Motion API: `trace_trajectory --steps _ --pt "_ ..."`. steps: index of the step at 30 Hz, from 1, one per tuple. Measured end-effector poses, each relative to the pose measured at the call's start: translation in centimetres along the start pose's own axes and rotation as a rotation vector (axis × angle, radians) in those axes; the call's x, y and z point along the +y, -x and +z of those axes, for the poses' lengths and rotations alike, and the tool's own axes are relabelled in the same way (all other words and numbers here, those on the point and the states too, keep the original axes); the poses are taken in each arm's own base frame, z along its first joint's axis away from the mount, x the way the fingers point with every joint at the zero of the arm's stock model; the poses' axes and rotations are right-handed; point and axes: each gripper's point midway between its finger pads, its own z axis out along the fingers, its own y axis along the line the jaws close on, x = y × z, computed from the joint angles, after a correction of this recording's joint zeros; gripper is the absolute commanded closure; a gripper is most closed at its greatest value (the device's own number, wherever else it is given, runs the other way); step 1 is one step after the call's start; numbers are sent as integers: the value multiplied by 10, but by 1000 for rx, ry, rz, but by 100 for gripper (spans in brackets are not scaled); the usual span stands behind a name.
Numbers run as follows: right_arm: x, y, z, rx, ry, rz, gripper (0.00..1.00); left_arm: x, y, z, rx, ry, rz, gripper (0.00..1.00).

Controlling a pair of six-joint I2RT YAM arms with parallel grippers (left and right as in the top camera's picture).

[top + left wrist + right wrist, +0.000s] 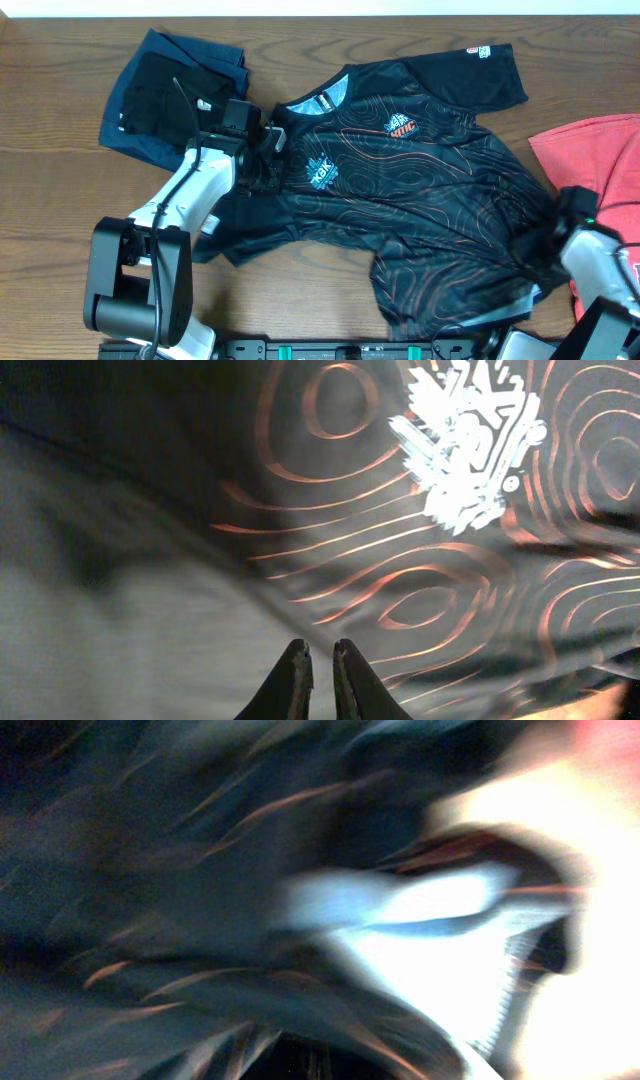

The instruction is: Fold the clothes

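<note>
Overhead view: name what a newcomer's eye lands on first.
The black jersey with orange contour lines sprawls creased across the middle of the table. The left gripper sits near its collar, the right gripper at its bunched hem. A red T-shirt lies at the right edge.

Table (50,185) (jersey (430,200), navy garments (160,100), red T-shirt (600,150))

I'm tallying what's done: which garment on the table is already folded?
The navy-and-black bundle at top left, which forms a compact rectangle. The contour-line jersey lies spread out and rumpled. The red shirt at the right edge is only partly in view.
</note>
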Motion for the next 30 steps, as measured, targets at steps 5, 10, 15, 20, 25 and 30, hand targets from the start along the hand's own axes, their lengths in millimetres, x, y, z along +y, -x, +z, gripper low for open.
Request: trace_trajectory --steps 5,10,15,20,25,30 --pt "3 63 -40 -150 -3 74 99 0 0 0 0 0 1 84" --pt "26 78 -75 -153 88 -25 99 0 -7 0 27 2 -8 84" --pt "48 62 -88 -70 218 -166 98 9 -14 4 43 45 -26 94" --pt "69 41 -100 8 375 -261 98 29 -27 18 33 111 -71 94" --pt "81 31 -108 46 466 -294 99 43 -45 20 65 128 -190 94" --pt "85 28 -111 58 495 -306 99 63 -74 11 110 179 -443 94"
